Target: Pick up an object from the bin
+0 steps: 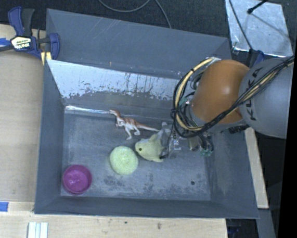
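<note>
**Gripper (165, 146) down at yellow toy, mid-bin**

Status from the overhead camera:

- Arm (270, 101) comes in from the right, over the bin's right wall. Orange cover (219, 91) on the wrist, with cables (185, 93) looped round its left side.
- Gripper tip is low over the bin (145, 47) floor, a bit right of centre. It sits against the right edge of the yellow toy (148, 151).
- Yellow toy: small, rounded, yellow-green, lumpy outline. It lies on the floor near the middle of the bin. Its right side is partly hidden by the gripper, so I can't make out contact clearly: touching or just beside.
- Jaw state: can't tell. The metal parts at the tip overlap the toy and each other from this angle, so open or closed isn't readable. I can't see the toy gripped, so I'm not calling it held.

Other items, all loose on the floor, no heap:

- Dinosaur (128, 123): small orange-and-white figure, lying near the back wall, just up-left of the yellow toy, tail pointing toward the gripper. Near the toy, apparently not touching.
- Green ball (123, 160): pale green, just down-left of the yellow toy, close beside it.
- Purple bowl (77, 179): front-left corner, well apart from the rest.
</note>
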`<state>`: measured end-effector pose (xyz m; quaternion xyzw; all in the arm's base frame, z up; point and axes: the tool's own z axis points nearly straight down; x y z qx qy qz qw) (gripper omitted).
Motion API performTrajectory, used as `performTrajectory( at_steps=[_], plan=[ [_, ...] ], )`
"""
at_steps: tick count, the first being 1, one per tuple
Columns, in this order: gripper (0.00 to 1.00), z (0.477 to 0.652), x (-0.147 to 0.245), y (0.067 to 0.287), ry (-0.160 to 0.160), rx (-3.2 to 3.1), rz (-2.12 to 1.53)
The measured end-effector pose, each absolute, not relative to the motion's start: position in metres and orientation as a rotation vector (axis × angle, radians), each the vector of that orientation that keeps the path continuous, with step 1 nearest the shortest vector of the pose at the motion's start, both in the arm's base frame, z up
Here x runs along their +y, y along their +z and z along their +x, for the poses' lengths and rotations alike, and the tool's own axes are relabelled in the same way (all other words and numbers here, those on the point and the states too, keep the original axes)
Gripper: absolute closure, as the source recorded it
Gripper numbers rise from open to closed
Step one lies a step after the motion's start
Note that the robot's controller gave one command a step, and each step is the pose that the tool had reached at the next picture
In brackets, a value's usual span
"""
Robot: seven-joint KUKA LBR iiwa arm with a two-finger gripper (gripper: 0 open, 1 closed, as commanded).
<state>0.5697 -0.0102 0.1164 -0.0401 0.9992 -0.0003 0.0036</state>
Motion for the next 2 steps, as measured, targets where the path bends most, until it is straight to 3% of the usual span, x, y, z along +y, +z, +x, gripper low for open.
performTrajectory(
  at_steps=[2],
  plan=[
    [1.0, 0.568, -0.01, 0.131, 0.001, 3.144, -0.127]
  ],
)
